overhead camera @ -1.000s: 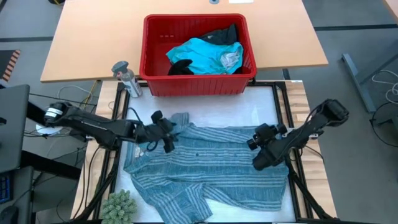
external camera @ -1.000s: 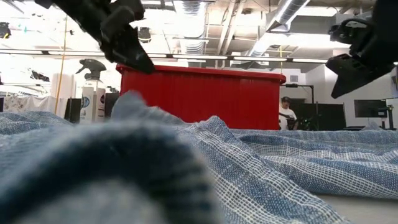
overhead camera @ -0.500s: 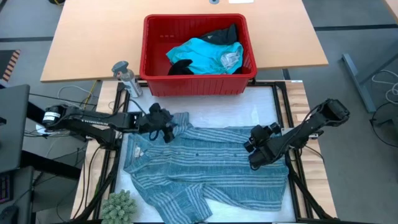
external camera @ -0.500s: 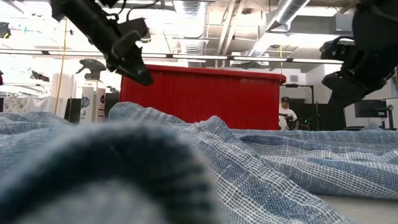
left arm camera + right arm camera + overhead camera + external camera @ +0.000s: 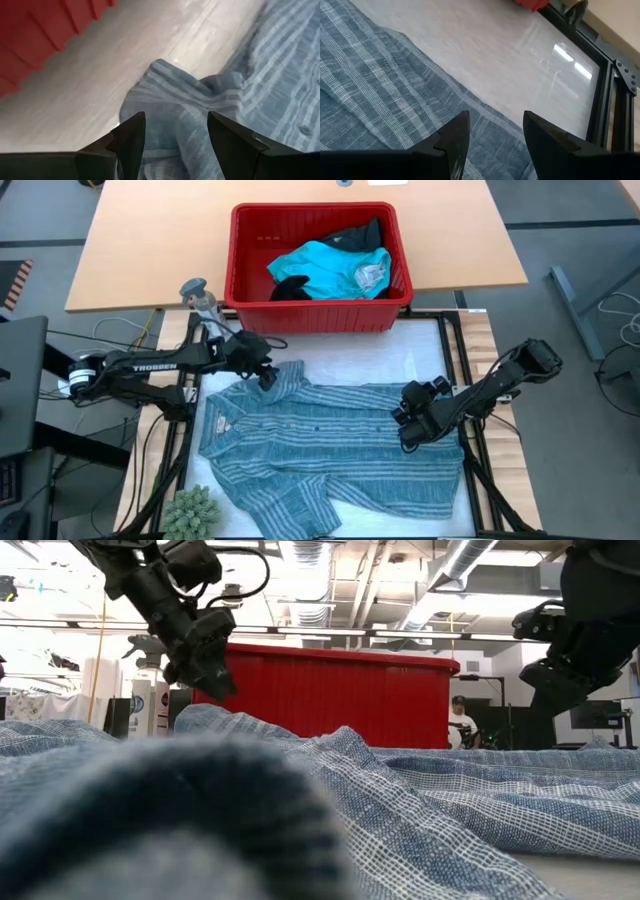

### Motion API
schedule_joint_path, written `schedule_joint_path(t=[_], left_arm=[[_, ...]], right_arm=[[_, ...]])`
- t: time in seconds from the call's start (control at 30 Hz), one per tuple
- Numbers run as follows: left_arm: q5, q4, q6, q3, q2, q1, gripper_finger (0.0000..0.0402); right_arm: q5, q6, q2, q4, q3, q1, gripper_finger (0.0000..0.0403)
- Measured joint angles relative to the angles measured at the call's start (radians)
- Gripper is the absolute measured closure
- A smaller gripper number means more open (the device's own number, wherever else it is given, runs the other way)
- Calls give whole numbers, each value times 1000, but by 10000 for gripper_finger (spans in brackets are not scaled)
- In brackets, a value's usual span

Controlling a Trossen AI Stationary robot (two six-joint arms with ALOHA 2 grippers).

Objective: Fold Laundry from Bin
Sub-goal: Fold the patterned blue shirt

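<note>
White lettering reading TROSSEN runs along the left arm [image 5: 150,366]. The left gripper [image 5: 262,372] hangs released above a bunched corner of the blue-grey striped garment [image 5: 330,445], which lies spread on the pale surface [image 5: 400,360] in front of the red bin [image 5: 318,310]. The bin holds a turquoise garment [image 5: 325,268] and black ones [image 5: 358,236]. The right gripper [image 5: 408,425] hovers released over the striped garment's edge.
</note>
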Motion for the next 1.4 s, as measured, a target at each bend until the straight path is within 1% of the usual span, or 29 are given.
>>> schedule_joint_path(t=[0.1,0.2,0.33,0.5,0.6,0.7,0.8,0.9,0.93,1.07,1.2,1.3,1.4], left_arm=[[9,23,-11,-26,0,4,199],[44,26,-32,-52,0,3,199],[81,91,-60,-96,0,3,198],[88,135,-79,-127,16,3,206],[112,149,-78,-127,48,2,229],[161,190,-73,-127,94,-2,267],[141,217,-70,-127,125,-5,319],[110,239,-76,-127,128,-5,380],[108,245,-83,-126,125,-6,390],[99,240,-92,-104,111,-29,399],[94,221,-93,-62,111,-82,401],[52,189,-92,-30,111,-135,401],[-8,110,-80,-1,111,-192,401]], right_arm=[[0,0,0,0,0,0,195],[0,0,0,0,0,0,195],[0,-16,0,5,0,0,195],[0,-15,0,7,0,-1,195],[0,-15,0,8,0,-1,195],[0,-15,0,9,0,-1,195],[0,-15,0,16,0,-1,195],[0,-15,0,23,0,-1,196],[-1,-14,0,25,0,-1,198],[-3,-13,0,35,0,-1,207],[-3,-13,0,51,0,-1,215],[-3,-13,0,58,0,-1,215],[-3,-13,0,57,0,-1,215]])
